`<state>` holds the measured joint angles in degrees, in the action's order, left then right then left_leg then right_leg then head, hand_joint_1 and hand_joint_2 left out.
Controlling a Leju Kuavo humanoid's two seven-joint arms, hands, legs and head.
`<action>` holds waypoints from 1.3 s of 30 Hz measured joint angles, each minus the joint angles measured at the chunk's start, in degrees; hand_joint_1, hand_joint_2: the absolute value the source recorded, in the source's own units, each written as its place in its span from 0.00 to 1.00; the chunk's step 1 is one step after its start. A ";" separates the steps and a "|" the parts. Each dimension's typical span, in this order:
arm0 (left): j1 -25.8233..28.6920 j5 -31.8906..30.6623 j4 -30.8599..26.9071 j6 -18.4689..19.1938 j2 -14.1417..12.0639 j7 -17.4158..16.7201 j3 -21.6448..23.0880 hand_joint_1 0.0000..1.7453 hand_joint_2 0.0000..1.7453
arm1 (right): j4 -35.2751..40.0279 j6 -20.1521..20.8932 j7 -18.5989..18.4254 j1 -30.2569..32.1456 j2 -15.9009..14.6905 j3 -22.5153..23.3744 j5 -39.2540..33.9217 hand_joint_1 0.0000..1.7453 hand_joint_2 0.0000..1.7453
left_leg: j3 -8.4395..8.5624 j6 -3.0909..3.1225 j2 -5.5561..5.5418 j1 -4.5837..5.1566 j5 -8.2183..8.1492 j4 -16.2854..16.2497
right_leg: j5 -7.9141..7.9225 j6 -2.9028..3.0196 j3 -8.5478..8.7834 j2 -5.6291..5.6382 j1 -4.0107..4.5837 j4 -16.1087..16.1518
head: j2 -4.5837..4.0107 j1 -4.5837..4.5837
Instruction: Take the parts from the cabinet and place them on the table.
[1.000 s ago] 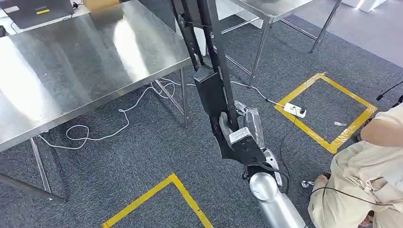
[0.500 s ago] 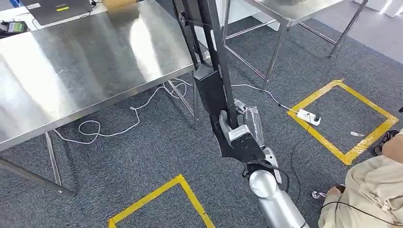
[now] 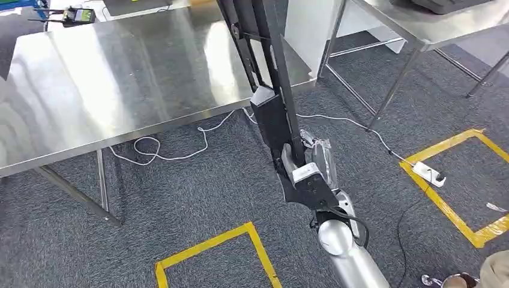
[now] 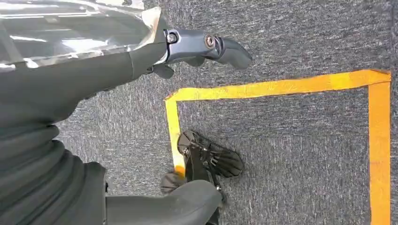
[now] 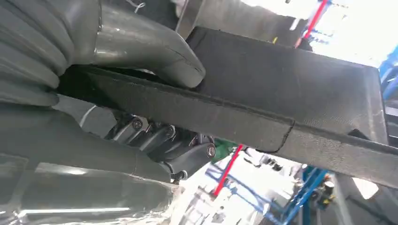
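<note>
My right hand (image 3: pixel 307 177) grips a long black part (image 3: pixel 268 114) near its lower end. The part rises steeply from the hand and leaves the head view at the top, in front of the steel table (image 3: pixel 120 78). In the right wrist view the thick thumb (image 5: pixel 155 51) presses on the black part (image 5: pixel 281 93) and the darker fingers (image 5: pixel 173 145) curl under it. My left hand (image 4: pixel 94 75) hangs over the carpet with its fingers (image 4: pixel 216 46) apart and nothing in it.
A second steel table (image 3: pixel 432 24) stands at the back right. Yellow tape squares (image 3: pixel 240 234) mark the grey carpet. A white power strip (image 3: pixel 427 173) and loose white cable (image 3: pixel 162 147) lie on the floor. A person (image 3: pixel 495 276) crouches at the lower right corner.
The camera has turned: the table, tape squares and power strip have all slid right in the picture, and the person is almost out of it. My right hand still holds the black part.
</note>
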<state>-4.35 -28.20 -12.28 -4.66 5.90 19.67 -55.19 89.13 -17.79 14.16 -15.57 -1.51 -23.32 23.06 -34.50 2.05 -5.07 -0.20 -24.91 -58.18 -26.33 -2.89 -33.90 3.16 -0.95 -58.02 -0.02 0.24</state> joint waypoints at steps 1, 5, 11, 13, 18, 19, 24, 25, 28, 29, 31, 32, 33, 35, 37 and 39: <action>0.03 0.00 0.00 0.00 0.00 -0.02 0.00 0.00 1.00 | 0.09 -0.04 -0.02 -0.01 0.00 -0.02 0.02 1.00 1.00 | -0.08 -0.29 -0.53 0.06 -0.08 -0.02 | 0.32 0.56 0.42 -0.70 0.15 0.11 | 0.00 0.00; 0.35 0.00 0.00 -0.02 -0.18 -0.09 0.00 0.00 1.00 | 0.22 -0.11 -0.04 -0.05 0.13 0.00 0.04 1.00 1.00 | -0.39 -1.25 -0.81 -0.41 -0.49 -0.42 | 0.64 1.99 0.91 -2.17 -0.82 0.66 | 0.02 0.04; 0.27 -0.09 0.02 0.13 -0.07 -0.11 0.00 0.00 1.00 | 0.87 -0.79 -0.09 1.69 0.04 0.02 0.96 1.00 1.00 | -9.57 -2.81 4.80 -0.96 -7.83 -18.25 | -0.06 3.41 1.70 -5.16 -0.26 0.70 | 0.02 0.61; 0.27 -0.09 0.02 0.11 -0.22 -0.11 0.00 0.00 1.00 | 1.14 -0.77 -0.09 2.26 0.02 0.02 1.25 1.00 1.00 | -6.10 -3.03 5.53 -1.41 -3.21 -10.90 | -0.34 3.21 1.91 -6.10 -0.35 0.66 | 0.00 0.63; -0.10 -0.07 0.00 -0.04 -0.22 -0.11 -0.02 0.00 1.00 | 1.88 -0.70 -0.11 2.18 -0.04 0.20 1.49 1.00 1.00 | -1.13 -1.85 7.26 -0.75 -0.26 -0.89 | -1.13 1.67 2.27 -7.96 0.64 0.54 | 0.00 0.22; -0.07 -0.07 0.00 -0.04 -0.22 -0.11 -0.02 0.00 1.00 | 1.90 -0.72 -0.11 2.17 -0.04 0.20 1.51 1.00 1.00 | -1.22 -1.42 6.60 -0.43 -0.23 -0.84 | -1.13 1.22 2.50 -8.56 0.65 0.72 | 0.02 0.15; -0.16 0.00 -0.02 -0.13 -0.17 0.11 -0.07 0.00 1.00 | 2.05 -0.66 -0.11 2.39 -0.46 0.24 1.51 1.00 1.00 | -0.72 0.53 4.07 -0.73 0.38 -0.05 | -7.81 1.89 -4.05 -3.88 0.21 -13.30 | 0.02 -0.22; -0.16 0.00 -0.02 -0.15 -0.17 0.11 -0.11 0.00 1.00 | 2.03 -0.61 -0.13 2.62 -0.61 0.24 1.53 1.00 1.00 | -0.72 0.54 3.35 -0.68 0.37 -0.07 | -8.87 1.75 -6.09 -3.66 0.20 -17.06 | 0.02 -0.22; -0.06 0.00 -0.02 -0.15 -0.17 0.11 -0.44 0.00 1.00 | 1.99 -0.61 -0.13 2.89 -0.92 0.24 1.64 1.00 1.00 | -0.62 0.50 1.23 -0.60 0.37 -0.16 | -5.37 0.36 -4.42 -3.24 0.21 -12.03 | 0.02 -0.22; -0.08 0.00 0.00 -0.15 -0.13 0.09 -0.63 0.00 1.00 | 1.99 -0.61 -0.13 2.84 -0.98 0.22 2.27 1.00 1.00 | -0.46 0.42 1.06 -0.60 0.33 -0.18 | -2.68 -0.19 -1.46 -3.13 0.13 -5.82 | 0.02 -0.26; 0.01 0.00 -0.02 -0.15 -0.13 0.11 -0.68 0.00 1.00 | 1.99 -0.50 -0.13 2.72 -1.07 0.15 2.69 1.00 1.00 | -0.35 -0.08 0.08 -0.18 0.10 -0.34 | -0.60 0.45 0.85 -2.56 0.26 -0.02 | 0.00 -0.28; 0.05 0.00 -0.02 -0.15 -0.13 0.13 -0.72 0.00 1.00 | 2.14 -0.28 -0.09 2.63 -1.03 0.11 2.16 1.00 1.00 | -0.46 -0.30 -0.04 -0.24 0.07 -0.30 | -0.42 0.98 1.31 -2.67 0.32 0.21 | 0.00 -0.42; 0.12 0.00 -0.02 -0.15 -0.18 0.13 -0.83 0.00 1.00 | 2.14 -0.02 -0.07 2.68 -1.03 0.11 1.72 1.00 1.00 | -0.61 -0.01 0.09 -0.14 -0.13 -0.54 | -0.23 1.16 1.31 -2.67 0.04 0.44 | 0.00 -0.17; 0.32 0.00 -0.02 -0.18 -0.22 0.13 -0.94 0.00 1.00 | 2.16 0.17 -0.07 2.65 -0.98 0.13 1.33 1.00 1.00 | -0.53 0.73 0.42 -0.35 0.08 -0.36 | -0.15 1.28 1.27 -2.49 0.32 0.36 | 0.00 -0.20; 0.29 -0.02 0.00 -0.17 -0.15 0.13 -0.98 0.00 1.00 | 2.16 0.26 -0.07 2.61 -0.98 0.18 1.31 1.00 1.00 | -0.33 0.71 0.72 -0.42 0.09 -0.15 | -0.06 1.47 1.27 -2.28 0.50 0.36 | 0.00 -0.22; 0.26 0.00 0.00 -0.18 -0.15 0.13 -1.03 0.00 1.00 | 2.16 0.31 -0.04 2.61 -0.98 0.17 1.31 1.00 1.00 | -0.17 0.70 0.91 -0.43 0.10 0.02 | -0.06 1.49 1.27 -2.11 0.56 0.35 | 0.00 -0.20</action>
<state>-4.09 -28.20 -12.28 -4.83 5.75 19.80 -56.22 91.30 -17.49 14.12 -12.96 -2.49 -23.15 24.37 -34.67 2.74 -4.17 -0.62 -24.81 -58.16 -26.40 -1.40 -32.62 1.05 -0.39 -57.66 -0.02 0.04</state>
